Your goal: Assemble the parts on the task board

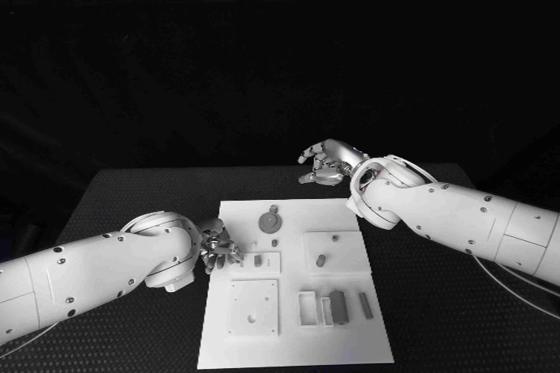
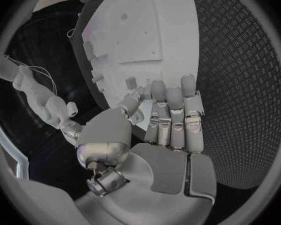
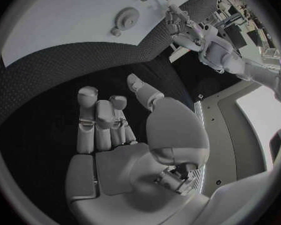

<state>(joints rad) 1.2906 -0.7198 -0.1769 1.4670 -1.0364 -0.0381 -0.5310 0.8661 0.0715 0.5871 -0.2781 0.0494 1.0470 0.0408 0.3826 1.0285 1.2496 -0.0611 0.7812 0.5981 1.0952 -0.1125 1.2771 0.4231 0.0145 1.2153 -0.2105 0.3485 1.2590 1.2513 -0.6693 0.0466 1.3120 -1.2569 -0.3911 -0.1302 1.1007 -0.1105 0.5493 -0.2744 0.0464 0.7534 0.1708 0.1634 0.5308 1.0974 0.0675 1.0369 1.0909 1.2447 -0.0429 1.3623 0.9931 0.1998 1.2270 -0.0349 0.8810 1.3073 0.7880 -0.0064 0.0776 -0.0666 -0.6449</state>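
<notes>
The white task board [image 1: 292,341] lies in the middle of the black table. A round grey part [image 1: 271,222] sits near its far end, with a small peg [image 1: 275,243] just below it. Three raised plates [image 1: 338,250] [image 1: 253,307] stand on the board. A grey block [image 1: 337,306] and a thin bar [image 1: 365,306] lie beside a rectangular frame [image 1: 307,307]. My left hand [image 1: 217,243] [image 2: 172,120] hovers at the board's [image 2: 140,30] left edge, fingers curled shut, most likely holding a small part. My right hand [image 1: 330,161] [image 3: 115,130] is raised beyond the far edge, loosely curled and empty.
Textured black table [image 1: 140,195] surrounds the board on all sides. The right wrist view shows the board [image 3: 65,20] with the round part [image 3: 127,18] and my left hand [image 3: 178,20] past it. Both white forearms reach in low over the table's sides.
</notes>
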